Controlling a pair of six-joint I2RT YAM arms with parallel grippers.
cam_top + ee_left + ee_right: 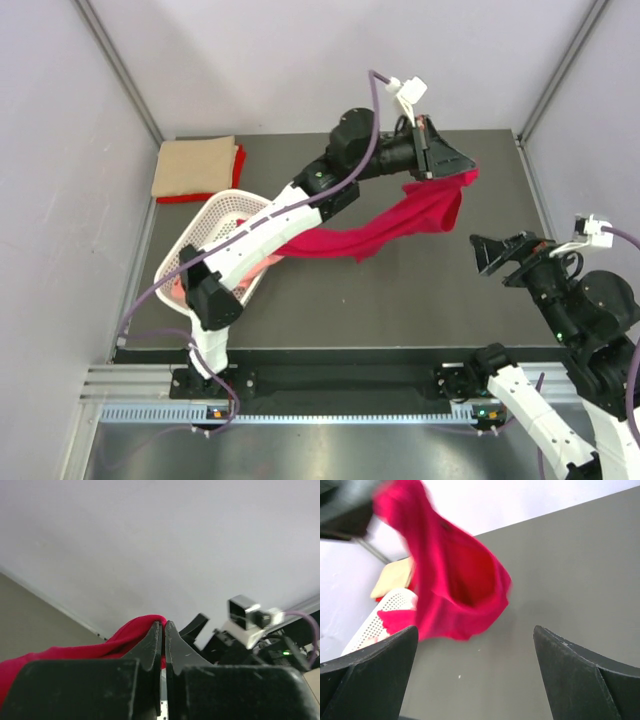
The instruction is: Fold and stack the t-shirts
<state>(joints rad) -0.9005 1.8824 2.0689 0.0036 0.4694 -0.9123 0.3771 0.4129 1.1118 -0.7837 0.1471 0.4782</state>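
The overhead camera looks down from behind both arm bases [203, 378]. The left wrist camera peers close along the left hand [164, 626] toward the wall [150, 540]. The right wrist camera looks past the right hand [475, 632] across the tabletop [580, 570]. All share the crimson t-shirt [400, 225].

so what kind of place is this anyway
Probably a robotics lab test cell, not a home: plain white wall panels box in a dark table, and the left arm and right arm are bolted to a metal rail at its near edge.

Bright crimson t-shirt [400, 225], tan shirt [195, 165], red shirt [186, 198], white mesh basket [215, 206], dark grey table [400, 300].
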